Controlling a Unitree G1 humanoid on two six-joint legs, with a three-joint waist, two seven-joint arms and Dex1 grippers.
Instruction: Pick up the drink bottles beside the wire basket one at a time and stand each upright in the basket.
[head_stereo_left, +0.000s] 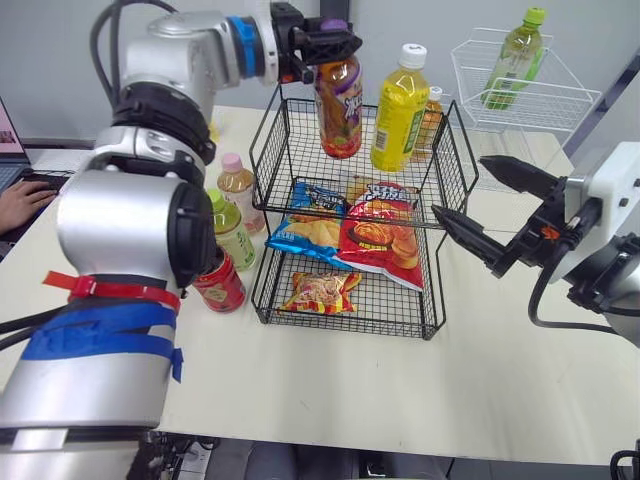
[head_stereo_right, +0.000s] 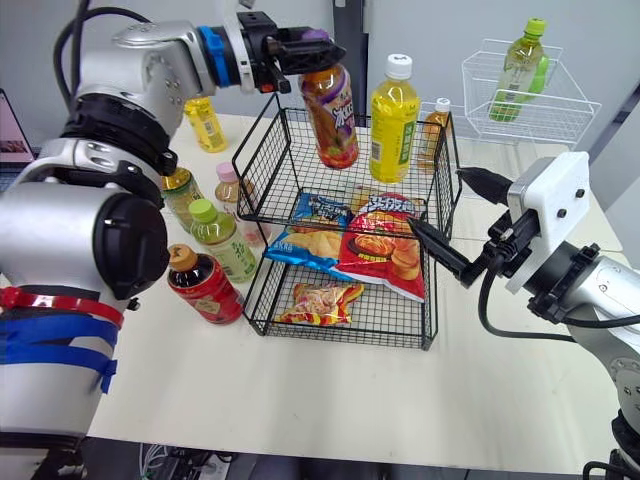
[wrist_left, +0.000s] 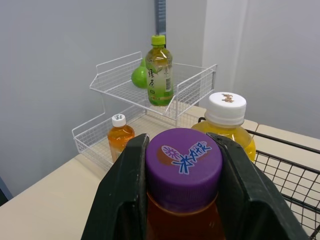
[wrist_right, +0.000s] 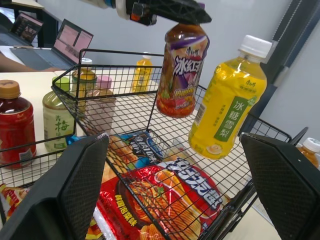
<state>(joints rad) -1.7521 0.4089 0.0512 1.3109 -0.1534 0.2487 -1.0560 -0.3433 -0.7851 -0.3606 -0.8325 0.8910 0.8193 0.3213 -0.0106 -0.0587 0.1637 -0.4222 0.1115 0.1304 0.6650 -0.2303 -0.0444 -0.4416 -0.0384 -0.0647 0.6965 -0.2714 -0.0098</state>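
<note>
Over the wire basket's (head_stereo_left: 392, 300) top tier, left of the yellow bottle (head_stereo_left: 398, 115), the left gripper (head_stereo_left: 340, 42) clamps the purple-capped bottle (head_stereo_left: 339, 105) by its neck. It is probably full, heavy, stiff and slick. The right gripper (head_stereo_left: 460, 186) hangs open.

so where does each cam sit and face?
Left eye: head, facing forward and down at the black wire basket; shows left claw gripping the purple-capped bottle, right claw open.
Right eye: stereo twin, same scene.
Left wrist: along left claw's fingers, over the cap toward the white rack.
Right wrist: between right claw's fingers, into the basket.
Shared: both wrists see the yellow bottle.
</note>
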